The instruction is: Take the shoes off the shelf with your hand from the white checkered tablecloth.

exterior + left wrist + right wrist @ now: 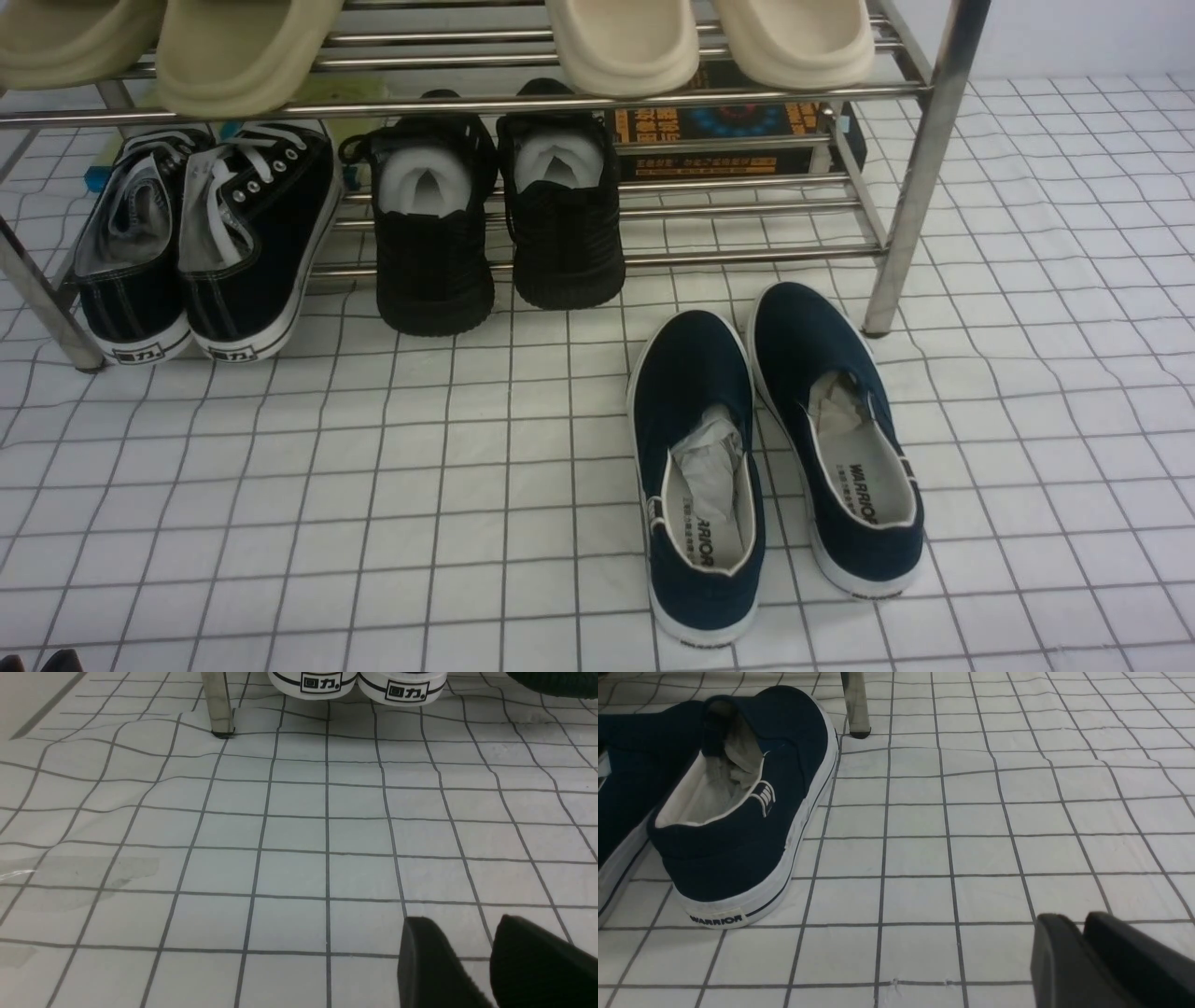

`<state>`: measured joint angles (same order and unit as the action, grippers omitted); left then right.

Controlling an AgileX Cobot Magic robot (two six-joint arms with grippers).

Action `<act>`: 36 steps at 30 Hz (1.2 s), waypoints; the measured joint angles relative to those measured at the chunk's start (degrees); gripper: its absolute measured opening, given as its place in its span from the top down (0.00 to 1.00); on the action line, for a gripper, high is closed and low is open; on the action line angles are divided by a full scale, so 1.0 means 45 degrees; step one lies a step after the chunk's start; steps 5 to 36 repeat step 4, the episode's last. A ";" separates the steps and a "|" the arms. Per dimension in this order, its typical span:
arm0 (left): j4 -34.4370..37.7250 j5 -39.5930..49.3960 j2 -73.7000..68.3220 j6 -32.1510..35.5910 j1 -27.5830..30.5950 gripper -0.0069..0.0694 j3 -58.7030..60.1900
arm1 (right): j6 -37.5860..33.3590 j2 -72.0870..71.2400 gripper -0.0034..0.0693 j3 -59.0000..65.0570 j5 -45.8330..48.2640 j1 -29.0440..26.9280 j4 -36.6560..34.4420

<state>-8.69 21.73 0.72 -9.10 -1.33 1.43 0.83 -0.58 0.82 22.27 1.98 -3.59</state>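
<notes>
I count two navy slip-ons (695,392) on my checkered tablecloth (448,504), in front of the shelf (910,187), "WARRIOR" on both insoles. The shelf carries two lace-ups (257,233), two black knit shoes (568,238), two khaki clogs (243,56) and two cream clogs (625,47). My right gripper (1083,919) stands slightly parted, my left (472,924) a little apart, both holding nothing.

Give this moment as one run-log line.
navy slip-ons: on checkered cloth | chrome rack: above, behind | grasp: none
</notes>
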 joint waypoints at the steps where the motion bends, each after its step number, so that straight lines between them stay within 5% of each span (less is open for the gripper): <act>1: 0.0000 0.0000 0.0000 0.0000 0.0000 0.60 0.0000 | 0.0000 0.0000 0.82 0.0000 0.0000 0.0000 0.0000; 36: 0.0000 0.0000 0.0000 0.0000 0.0000 0.60 0.0000 | 0.0000 0.0000 0.81 0.0000 0.0000 0.0000 0.0000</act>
